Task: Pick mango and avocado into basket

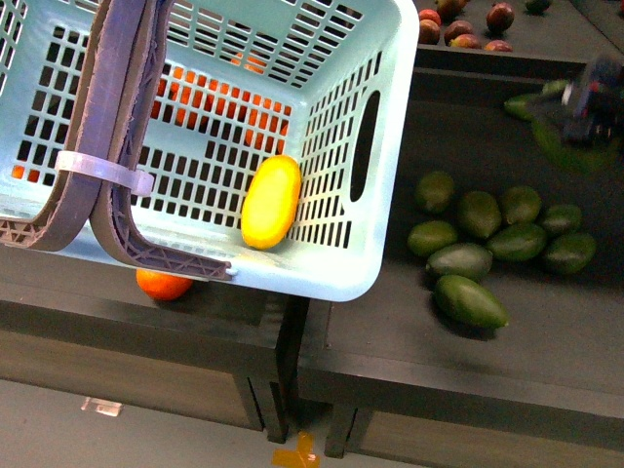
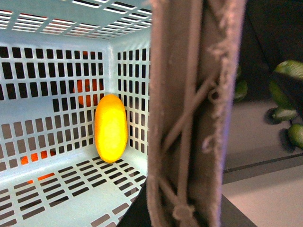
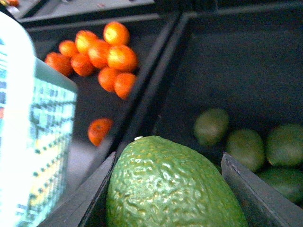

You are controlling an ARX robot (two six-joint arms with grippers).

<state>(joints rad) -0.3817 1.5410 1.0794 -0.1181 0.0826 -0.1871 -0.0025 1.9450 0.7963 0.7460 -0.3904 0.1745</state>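
dark fruit bins [image 1: 546,346]; front view shows mango [image 1: 271,202] in basket [image 1: 341,283]; all three views show right gripper [image 3: 170,189] clamping avocado [image 3: 165,175]; left gripper [image 2: 182,215] grip unclear.

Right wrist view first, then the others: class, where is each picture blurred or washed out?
Right wrist view: basket bleached near white, avocado in the right claw sharp. Front view: right arm smeared by motion. Left wrist view: handle close to the lens soft, mango fairly sharp.
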